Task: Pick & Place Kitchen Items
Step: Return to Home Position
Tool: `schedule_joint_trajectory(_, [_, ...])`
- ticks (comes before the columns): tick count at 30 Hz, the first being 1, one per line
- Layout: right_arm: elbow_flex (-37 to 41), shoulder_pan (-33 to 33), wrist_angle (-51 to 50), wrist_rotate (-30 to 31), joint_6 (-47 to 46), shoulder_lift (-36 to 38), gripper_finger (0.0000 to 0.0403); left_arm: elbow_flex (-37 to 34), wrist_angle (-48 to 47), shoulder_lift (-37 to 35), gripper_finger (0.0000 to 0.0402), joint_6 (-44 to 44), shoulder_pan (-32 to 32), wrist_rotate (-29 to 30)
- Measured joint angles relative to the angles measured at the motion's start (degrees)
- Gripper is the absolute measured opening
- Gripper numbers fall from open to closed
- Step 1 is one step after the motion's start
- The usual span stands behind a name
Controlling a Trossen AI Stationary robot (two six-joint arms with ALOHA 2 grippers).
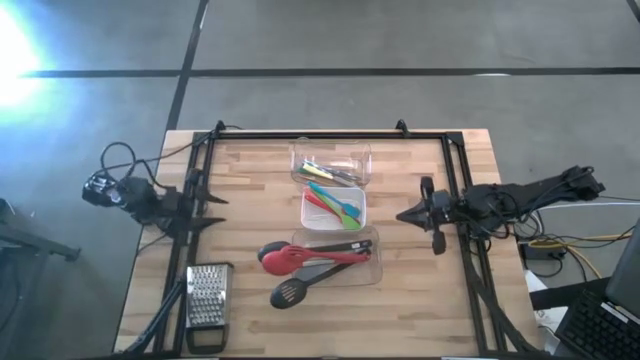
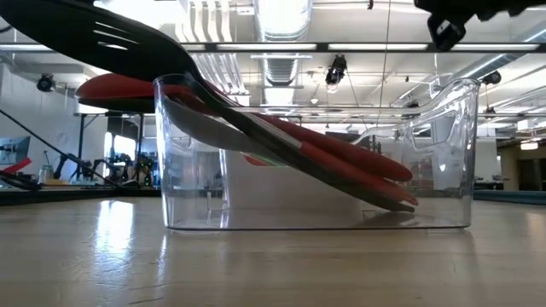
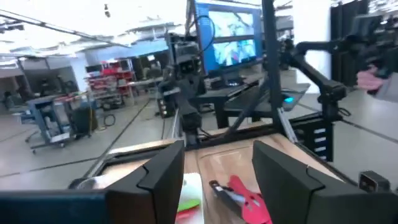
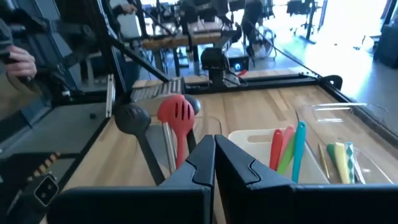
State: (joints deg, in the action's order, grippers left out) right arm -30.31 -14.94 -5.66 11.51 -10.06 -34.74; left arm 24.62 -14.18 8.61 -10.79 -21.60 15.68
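Three tubs stand in a row down the table's middle. The far tub (image 1: 331, 165) holds small yellow and green tools. In the middle tub (image 1: 335, 207) lie red, green and teal utensils (image 4: 289, 149). The near tub (image 1: 338, 257) holds long black and red utensils (image 2: 324, 158); their handles rest inside it and their heads (image 1: 280, 258) stick out over its left rim. My left gripper (image 1: 222, 210) hovers open left of the tubs, pointing level toward them, with nothing between its fingers (image 3: 161, 180). My right gripper (image 1: 402, 215) hovers shut on the tubs' right side, its fingers (image 4: 205, 162) closed on nothing.
A steel box grater (image 1: 207, 298) lies near the table's front left corner. A black frame (image 1: 330, 137) runs along the far edge and down both sides of the table. Bare wood lies between each gripper and the tubs. A person's hand (image 4: 20, 62) shows beyond the table.
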Motion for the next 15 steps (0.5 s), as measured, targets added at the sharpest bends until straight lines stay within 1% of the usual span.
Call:
schedule_joint_trajectory(4, [5.89,-0.01,4.72,-0.02,-0.09,4.04,0.0008,-1.97,0.52,-2.88,0.0188,-0.01,1.26,-4.33])
schedule_joint_trajectory(7, [9.17,0.00,7.59,-0.12,0.10,6.56,0.0008,-3.64,1.36,-3.58,0.0183,0.27,1.85,-3.45])
schedule_joint_trajectory(11, [13.28,-0.02,10.73,-2.06,1.29,9.30,0.0008,-7.94,4.15,-3.46,0.0179,1.59,3.23,-2.79])
schedule_joint_trajectory(15, [16.01,-0.04,11.29,-4.13,3.36,12.37,0.0008,-12.05,7.05,-3.53,0.0179,3.86,5.47,-2.65])
